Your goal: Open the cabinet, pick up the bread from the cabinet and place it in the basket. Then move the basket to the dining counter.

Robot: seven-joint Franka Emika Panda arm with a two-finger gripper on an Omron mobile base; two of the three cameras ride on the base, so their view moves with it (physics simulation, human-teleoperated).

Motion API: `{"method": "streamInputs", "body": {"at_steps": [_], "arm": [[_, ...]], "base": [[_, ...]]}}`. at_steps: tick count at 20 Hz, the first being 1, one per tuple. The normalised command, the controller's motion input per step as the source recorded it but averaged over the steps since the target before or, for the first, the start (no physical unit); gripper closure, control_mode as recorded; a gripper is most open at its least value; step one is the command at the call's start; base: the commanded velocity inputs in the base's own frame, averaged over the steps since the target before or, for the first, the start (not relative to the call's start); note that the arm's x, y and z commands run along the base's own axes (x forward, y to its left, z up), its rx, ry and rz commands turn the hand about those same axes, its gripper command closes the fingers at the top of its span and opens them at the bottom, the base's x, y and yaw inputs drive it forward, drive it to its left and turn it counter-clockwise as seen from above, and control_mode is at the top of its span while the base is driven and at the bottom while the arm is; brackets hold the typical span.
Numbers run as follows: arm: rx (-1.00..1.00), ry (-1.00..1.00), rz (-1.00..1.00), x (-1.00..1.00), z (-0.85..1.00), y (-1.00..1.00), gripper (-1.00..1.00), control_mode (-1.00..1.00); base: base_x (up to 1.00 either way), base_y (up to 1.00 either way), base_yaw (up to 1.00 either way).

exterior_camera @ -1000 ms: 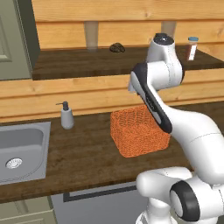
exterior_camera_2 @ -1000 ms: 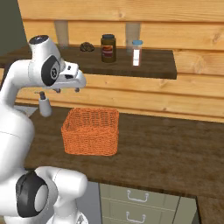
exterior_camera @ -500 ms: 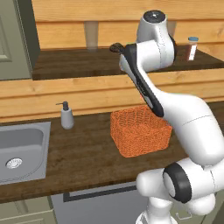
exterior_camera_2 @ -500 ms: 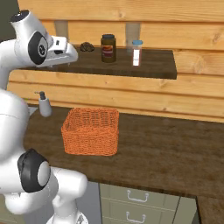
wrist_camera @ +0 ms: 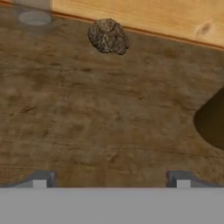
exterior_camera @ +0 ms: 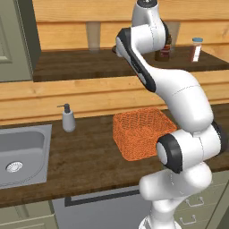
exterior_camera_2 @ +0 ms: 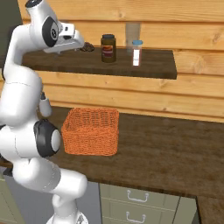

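Hand view, near to far: the gripper (wrist_camera: 111, 179) shows both tips spread wide, empty, above the dark shelf (wrist_camera: 87, 113). The bread (wrist_camera: 108, 36) lies at twelve o'clock, seemingly against the back wall. The basket (exterior_camera_2: 91, 131) sits on the worktop (exterior_camera_2: 166, 148) below.

On the shelf (exterior_camera_2: 109, 65), the bread (exterior_camera_2: 89, 47) lies left of the jar (exterior_camera_2: 108, 48), with the small bottle (exterior_camera_2: 137, 52) further right. The basket (exterior_camera_2: 92, 131) sits on the worktop (exterior_camera_2: 166, 148) below; the soap dispenser (exterior_camera: 68, 119) and sink (exterior_camera: 22, 150) are to its left.

Arm raised high, claw (wrist_camera: 111, 179) wide open, empty
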Motion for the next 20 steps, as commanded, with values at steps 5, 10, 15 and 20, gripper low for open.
{"method": "streamInputs", "body": {"at_steps": [5,10,15,20], "arm": [[0.06,0.0,0.0,0.89,0.0,0.0,-1.0,-1.0],[0.02,0.0,0.0,0.72,-0.11,0.0,-1.0,-1.0],[0.0,-0.02,0.0,0.65,-0.11,0.0,-1.0,-1.0],[0.0,-0.03,0.0,0.48,-0.13,0.0,-1.0,-1.0]], "base": [[0.0,0.0,0.0],[0.0,0.0,0.0],[0.0,0.0,0.0],[0.0,0.0,0.0]]}}
